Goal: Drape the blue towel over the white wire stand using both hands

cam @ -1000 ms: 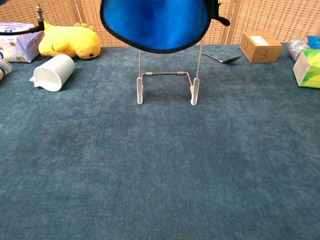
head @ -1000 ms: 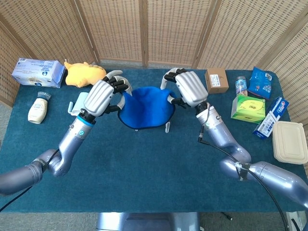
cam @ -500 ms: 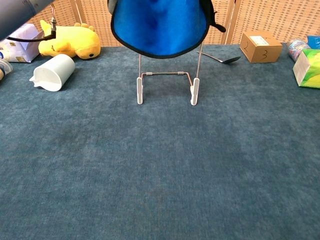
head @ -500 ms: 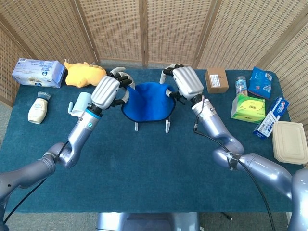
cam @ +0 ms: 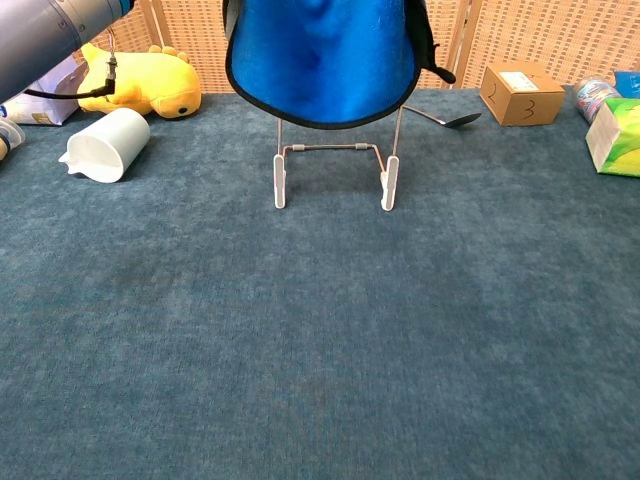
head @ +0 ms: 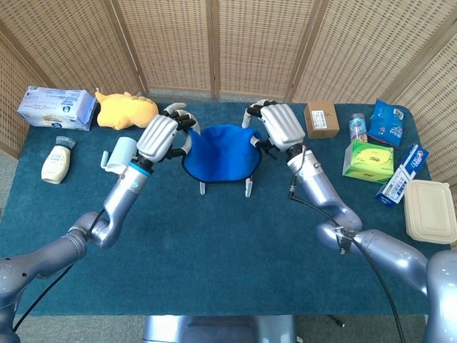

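Holding the towel by its left and right edges, the left hand and right hand keep it above the stand.

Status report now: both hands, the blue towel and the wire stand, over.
Left hand and right hand each hold a towel edge. Blue towel hangs over the wire stand, front hem above its feet. Nothing in the way.

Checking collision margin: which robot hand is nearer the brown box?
Right. The right robot hand grips the towel edge just left of the box; the left robot hand is across the towel, farther off.
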### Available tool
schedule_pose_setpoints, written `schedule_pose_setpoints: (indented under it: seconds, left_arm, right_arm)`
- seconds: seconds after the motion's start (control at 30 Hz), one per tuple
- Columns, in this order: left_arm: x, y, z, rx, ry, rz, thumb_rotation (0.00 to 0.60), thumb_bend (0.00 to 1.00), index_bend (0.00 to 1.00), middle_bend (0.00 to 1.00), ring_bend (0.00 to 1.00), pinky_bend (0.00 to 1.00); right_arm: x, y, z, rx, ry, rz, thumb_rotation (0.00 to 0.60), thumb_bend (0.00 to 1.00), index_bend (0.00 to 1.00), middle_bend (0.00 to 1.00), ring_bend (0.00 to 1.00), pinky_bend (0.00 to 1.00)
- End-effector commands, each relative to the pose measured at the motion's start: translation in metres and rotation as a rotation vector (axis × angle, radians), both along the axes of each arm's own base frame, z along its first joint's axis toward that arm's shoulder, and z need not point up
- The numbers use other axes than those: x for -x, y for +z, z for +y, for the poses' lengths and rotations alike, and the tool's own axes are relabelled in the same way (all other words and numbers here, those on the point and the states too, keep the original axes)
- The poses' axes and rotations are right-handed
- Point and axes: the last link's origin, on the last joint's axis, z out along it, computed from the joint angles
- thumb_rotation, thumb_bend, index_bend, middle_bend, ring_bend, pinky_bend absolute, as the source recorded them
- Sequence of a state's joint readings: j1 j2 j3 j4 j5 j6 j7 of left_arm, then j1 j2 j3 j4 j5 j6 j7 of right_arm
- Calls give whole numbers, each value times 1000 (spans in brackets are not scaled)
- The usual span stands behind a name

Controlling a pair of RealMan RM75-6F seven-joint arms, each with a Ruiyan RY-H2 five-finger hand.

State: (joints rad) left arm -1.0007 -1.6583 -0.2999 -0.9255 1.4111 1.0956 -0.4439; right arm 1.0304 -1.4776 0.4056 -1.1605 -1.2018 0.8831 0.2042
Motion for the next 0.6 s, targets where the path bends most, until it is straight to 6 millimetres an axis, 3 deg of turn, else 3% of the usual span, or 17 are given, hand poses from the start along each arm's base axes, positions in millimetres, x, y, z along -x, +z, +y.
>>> schedule_pose_setpoints:
  seconds: [0.03, 0.6]
  left_arm:
    - [2, 0, 0, 0, 7, 0, 600, 640, 776, 492, 363, 169]
    - [22, -11, -2, 37, 65, -5, 600, 638, 774, 491, 363, 163]
  right_arm:
    - [1, -1, 1, -1, -1, 3, 600, 455, 957, 499, 337, 380]
    - [13, -9, 5, -12, -17, 24, 600, 454, 957, 499, 337, 380]
